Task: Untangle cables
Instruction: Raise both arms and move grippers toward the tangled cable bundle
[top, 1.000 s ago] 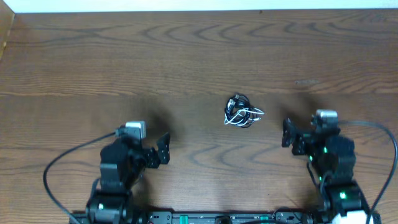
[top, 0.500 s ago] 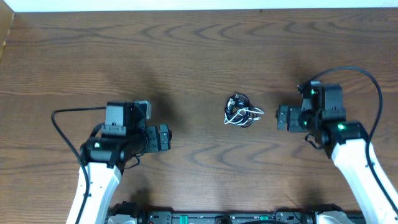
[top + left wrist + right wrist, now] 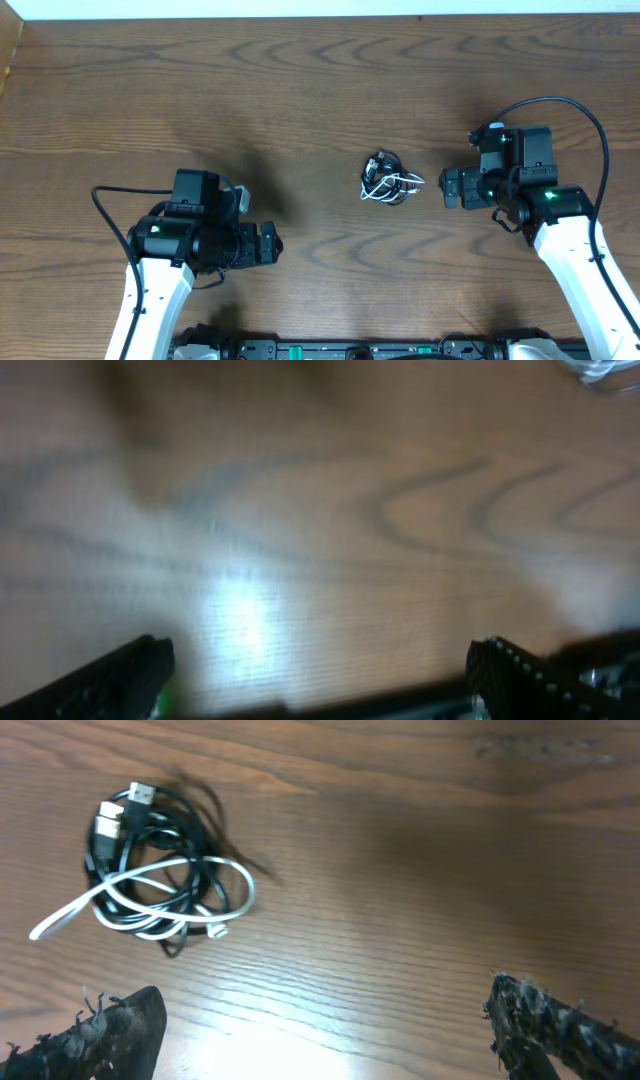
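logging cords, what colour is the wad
The wad is black cords plus one white cord; clearest in right wrist view.

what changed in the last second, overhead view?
The right gripper advanced away from the near edge and now sits level with the cables, close beside them but not touching. The left gripper turned and shifted a little and sits well away from them. Nothing grasped; both open. Cables unmoved.
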Robot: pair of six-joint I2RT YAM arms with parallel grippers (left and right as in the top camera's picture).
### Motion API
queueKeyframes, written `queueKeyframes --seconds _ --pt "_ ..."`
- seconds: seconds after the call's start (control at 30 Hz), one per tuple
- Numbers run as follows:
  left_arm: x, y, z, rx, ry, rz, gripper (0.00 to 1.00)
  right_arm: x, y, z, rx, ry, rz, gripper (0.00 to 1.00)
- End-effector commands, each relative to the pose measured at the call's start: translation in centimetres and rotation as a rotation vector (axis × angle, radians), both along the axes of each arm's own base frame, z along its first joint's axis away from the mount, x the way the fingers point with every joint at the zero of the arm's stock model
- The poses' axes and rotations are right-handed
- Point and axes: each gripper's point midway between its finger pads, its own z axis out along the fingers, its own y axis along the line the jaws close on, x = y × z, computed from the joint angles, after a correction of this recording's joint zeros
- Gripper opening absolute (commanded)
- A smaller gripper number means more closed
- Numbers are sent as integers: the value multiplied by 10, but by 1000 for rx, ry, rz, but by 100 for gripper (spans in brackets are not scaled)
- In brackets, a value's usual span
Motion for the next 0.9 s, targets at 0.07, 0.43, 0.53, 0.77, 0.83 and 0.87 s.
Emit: queueKeyframes --seconds 0.07,0.43,0.53,0.77,0.83,0.87 --pt "27 -6 13 -61 -75 109 98 4 19 15 84 -38 67 99" --pt "50 -20 28 -153 -173 99 98 10 20 18 112 -51 28 99" --pt "54 -21 29 -155 -186 99 98 10 20 18 112 -52 28 99" --pt "66 -22 28 -152 -180 95 98 10 20 18 112 -51 28 99" --pt "73 -22 31 -146 -183 96 98 10 20 18 113 -49 26 99" --pt "76 -22 33 -145 -188 93 98 10 20 18 117 -47 19 99"
